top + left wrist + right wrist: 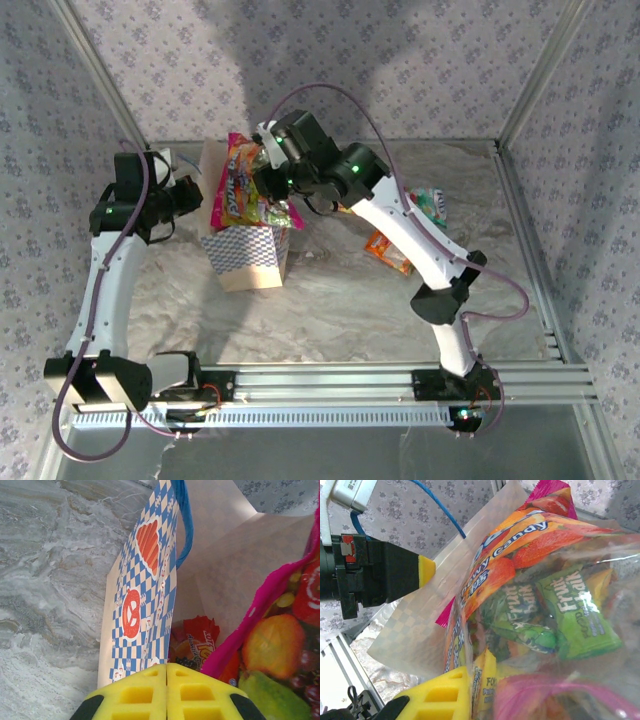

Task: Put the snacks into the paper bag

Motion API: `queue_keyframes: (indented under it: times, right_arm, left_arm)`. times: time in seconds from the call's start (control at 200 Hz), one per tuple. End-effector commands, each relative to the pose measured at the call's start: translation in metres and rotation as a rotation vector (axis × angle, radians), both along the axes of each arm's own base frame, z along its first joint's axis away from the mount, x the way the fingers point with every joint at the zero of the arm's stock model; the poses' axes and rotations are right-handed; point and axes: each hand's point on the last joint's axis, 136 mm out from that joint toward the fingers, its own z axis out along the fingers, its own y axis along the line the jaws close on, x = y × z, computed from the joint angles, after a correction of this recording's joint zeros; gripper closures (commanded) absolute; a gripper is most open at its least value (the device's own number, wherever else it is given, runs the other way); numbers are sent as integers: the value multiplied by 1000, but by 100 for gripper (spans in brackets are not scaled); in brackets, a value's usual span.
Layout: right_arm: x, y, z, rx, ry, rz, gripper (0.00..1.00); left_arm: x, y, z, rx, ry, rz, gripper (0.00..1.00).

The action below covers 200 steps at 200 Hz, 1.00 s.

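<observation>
The right hand grips the multicoloured packet upright, the paper bag directly beneath it, rim pinched by the closed left hand.

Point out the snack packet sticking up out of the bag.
The large multicoloured packet with pink edges, upright in the paper bag. The red packet lies inside; the orange packet and teal-white packet lie on the table.
</observation>
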Motion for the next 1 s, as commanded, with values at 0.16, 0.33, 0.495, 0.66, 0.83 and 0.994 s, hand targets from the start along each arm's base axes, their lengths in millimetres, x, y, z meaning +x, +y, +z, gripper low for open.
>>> queue_keyframes:
  times: [0.16,0.33,0.495,0.66,0.83,0.994]
  right_arm:
    - [2,-2,36,135,11,17,97]
    - [-5,0,30,135,51,52,98]
    - [-7,2,20,123,97,74,99]
    - [-14,8,25,140,88,122,100]
    - [-26,8,31,135,73,147,100]
    - [-31,1,26,101,83,137,100]
  left_arm:
    - [-5,-4,8,-13,-31,-30,94]
    - [-6,-5,6,-17,-28,-34,94]
    - [-6,-5,7,-20,-30,-35,94]
    - [-5,-5,4,-20,-20,-35,94]
    - [-4,-4,3,-25,-17,-26,94]
    - [-4,-4,6,-26,-26,-27,94]
